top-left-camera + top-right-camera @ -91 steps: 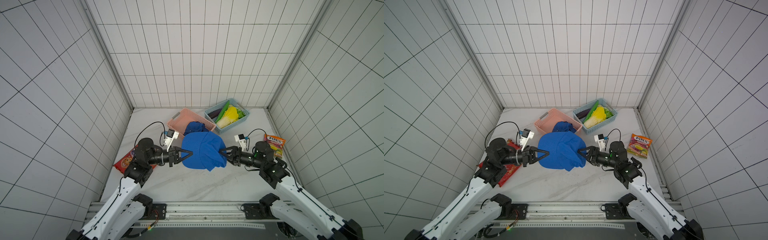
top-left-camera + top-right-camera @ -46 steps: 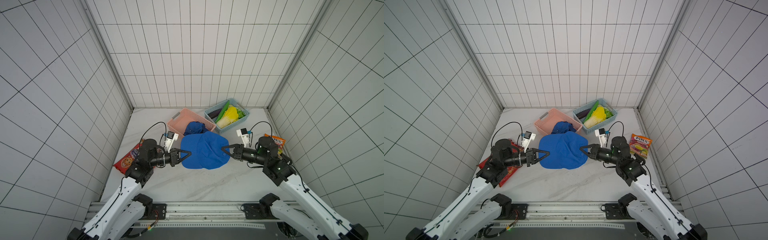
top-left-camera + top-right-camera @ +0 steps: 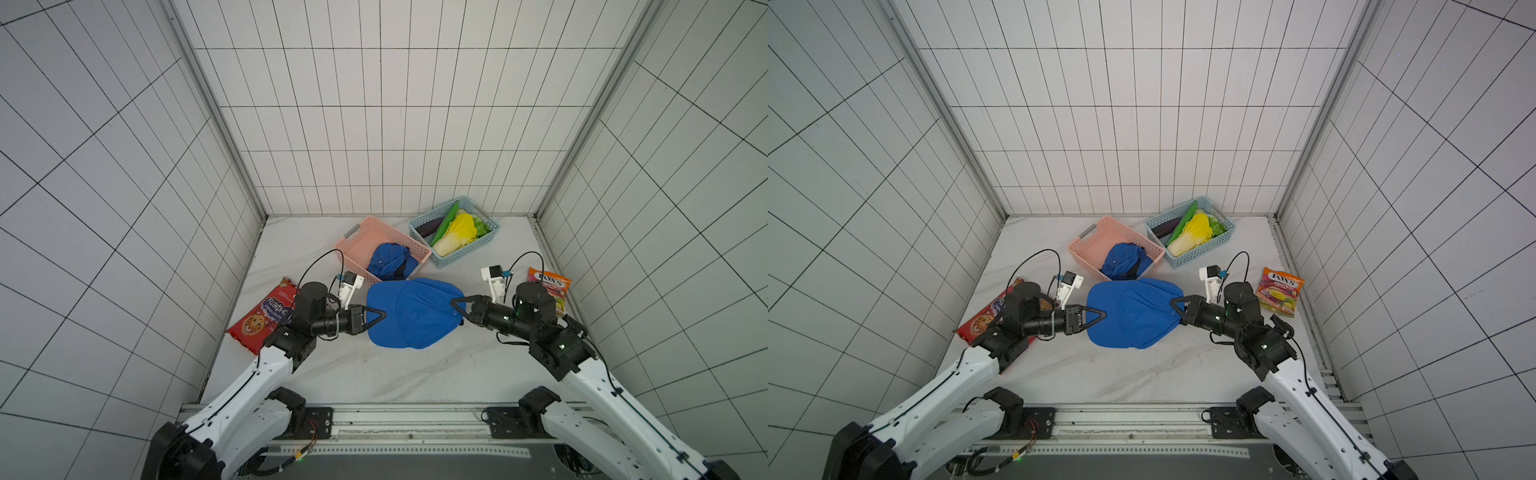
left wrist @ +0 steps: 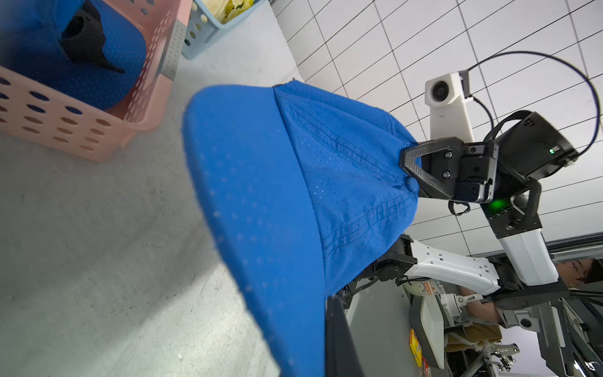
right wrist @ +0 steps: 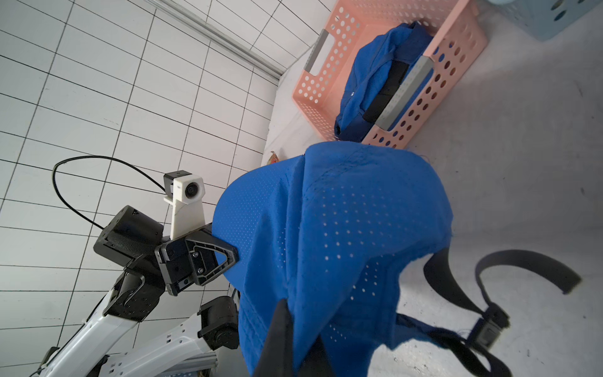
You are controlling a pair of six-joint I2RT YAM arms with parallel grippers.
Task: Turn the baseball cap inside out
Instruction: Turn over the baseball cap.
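The blue baseball cap (image 3: 411, 313) (image 3: 1133, 316) is stretched out between both grippers a little above the white table. My left gripper (image 3: 382, 316) (image 3: 1102, 314) is shut on the brim's edge, seen up close in the left wrist view (image 4: 328, 326). My right gripper (image 3: 454, 305) (image 3: 1173, 305) is shut on the crown's rear fabric, which bunches at its fingers in the right wrist view (image 5: 293, 339). The crown's outer side (image 4: 342, 169) faces up. Its black strap (image 5: 456, 287) hangs loose beside the right gripper.
Behind the cap, a pink basket (image 3: 361, 237) holds a second blue cap (image 3: 390, 262). A blue basket (image 3: 490, 237) with vegetables stands at the back right. A red cookie packet (image 3: 266, 316) lies by the left arm. A candy bag (image 3: 548, 286) lies by the right arm.
The right gripper shut on the cap's rear and drew back to the right. The cap went from a bunched droop to lying stretched flat between the grippers. The left grip held.
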